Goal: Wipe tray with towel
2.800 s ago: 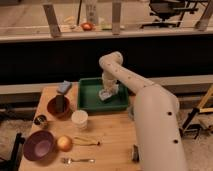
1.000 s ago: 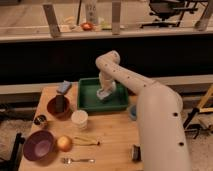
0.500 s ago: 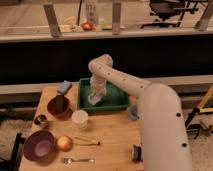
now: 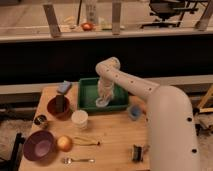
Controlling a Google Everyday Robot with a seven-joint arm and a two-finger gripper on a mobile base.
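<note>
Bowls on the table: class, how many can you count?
3. A purple bowl at the front left corner; a dark red bowl left of the green tray; a small blue bowl right of it. The hand is down inside the tray. The arm could hide others.

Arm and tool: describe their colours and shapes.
The arm is off-white, built of thick rounded tubes with smooth elbow joints and small dark dots along the shell. No cables show. Its tool, inside the green tray, looks pale too.

An office-like lab: an office chair (image 4: pixel 167 7) beyond a railing (image 4: pixel 116 17), a wooden table (image 4: pixel 112 134), the gripper (image 4: pixel 103 101) low in the tray (image 4: pixel 87 93).
</note>
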